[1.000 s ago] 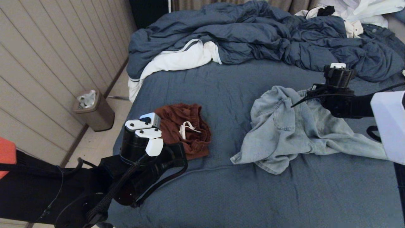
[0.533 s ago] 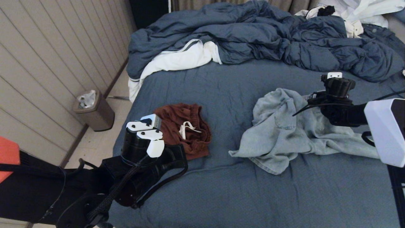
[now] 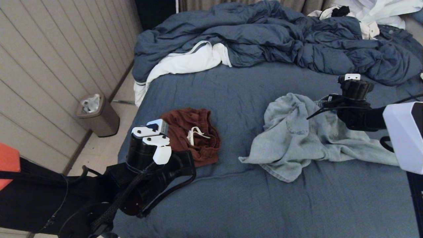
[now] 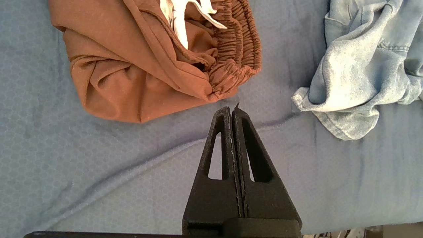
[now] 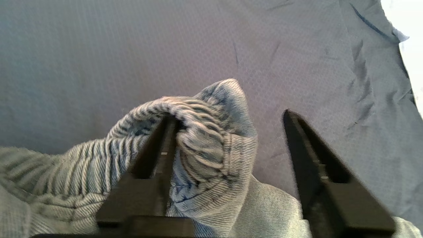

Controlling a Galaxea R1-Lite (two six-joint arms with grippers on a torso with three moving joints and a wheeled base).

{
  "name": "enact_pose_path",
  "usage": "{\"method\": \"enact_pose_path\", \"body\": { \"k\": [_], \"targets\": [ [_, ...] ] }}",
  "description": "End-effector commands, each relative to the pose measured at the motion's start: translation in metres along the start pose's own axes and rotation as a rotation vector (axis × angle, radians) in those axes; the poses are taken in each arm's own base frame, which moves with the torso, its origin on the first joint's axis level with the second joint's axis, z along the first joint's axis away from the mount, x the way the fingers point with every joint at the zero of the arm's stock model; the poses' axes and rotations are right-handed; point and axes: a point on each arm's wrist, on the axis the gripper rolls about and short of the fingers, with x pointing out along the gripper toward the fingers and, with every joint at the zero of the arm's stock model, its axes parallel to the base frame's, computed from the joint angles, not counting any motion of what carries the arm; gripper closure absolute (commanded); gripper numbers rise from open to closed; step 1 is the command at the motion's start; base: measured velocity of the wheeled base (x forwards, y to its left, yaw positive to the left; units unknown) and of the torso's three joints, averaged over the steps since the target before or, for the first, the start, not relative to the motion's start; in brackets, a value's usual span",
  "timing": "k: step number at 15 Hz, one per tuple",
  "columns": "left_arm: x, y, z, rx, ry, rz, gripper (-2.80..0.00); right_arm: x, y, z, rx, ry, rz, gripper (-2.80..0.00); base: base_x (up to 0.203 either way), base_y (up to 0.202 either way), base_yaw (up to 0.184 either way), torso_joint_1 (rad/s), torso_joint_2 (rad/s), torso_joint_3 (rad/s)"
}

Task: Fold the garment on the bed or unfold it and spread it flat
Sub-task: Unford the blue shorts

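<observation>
Crumpled light-blue denim shorts [image 3: 297, 138] lie on the right of the bed [image 3: 231, 86]. My right gripper [image 5: 228, 125] is open at their far edge. The gathered waistband [image 5: 198, 132] drapes over one finger [image 5: 155, 155]. The other finger [image 5: 317, 165] is bare over the sheet. In the head view both wrists show. Bunched brown shorts [image 3: 195, 135] with a white drawstring [image 4: 180, 19] lie on the left. My left gripper [image 4: 231, 110] is shut and empty, just off their near edge.
A rumpled blue duvet [image 3: 264, 33] and white linens [image 3: 185, 62] pile along the far side of the bed. More white cloth [image 3: 380, 13] lies at the far right. A bin [image 3: 97, 115] stands on the floor by the panelled wall, left of the bed.
The right wrist dipped toward the bed, then rose a little. The denim shorts' far edge sank and the cloth shifted slightly left. The left arm stayed still.
</observation>
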Motion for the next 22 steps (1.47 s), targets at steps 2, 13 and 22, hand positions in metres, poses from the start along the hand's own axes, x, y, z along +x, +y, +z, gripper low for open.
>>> {"method": "enact_pose_path", "body": {
  "k": [2,13,22],
  "targets": [
    [-0.001,0.0,0.002,-0.007,-0.009,0.0,0.0,-0.008,-0.001,0.02,0.054,-0.035,0.005,-2.8,0.0,0.0,0.0,0.0,0.0,0.0],
    [-0.007,-0.001,0.007,-0.013,-0.029,-0.009,0.0,-0.13,-0.013,0.074,0.038,0.542,0.55,0.0,0.0,0.0,0.0,0.0,0.0,0.0],
    [-0.003,0.001,-0.001,-0.002,-0.003,-0.002,0.0,-0.201,-0.018,0.017,-0.374,0.893,0.928,0.0,0.0,0.0,0.0,0.0,0.0,0.0]
  ]
}}
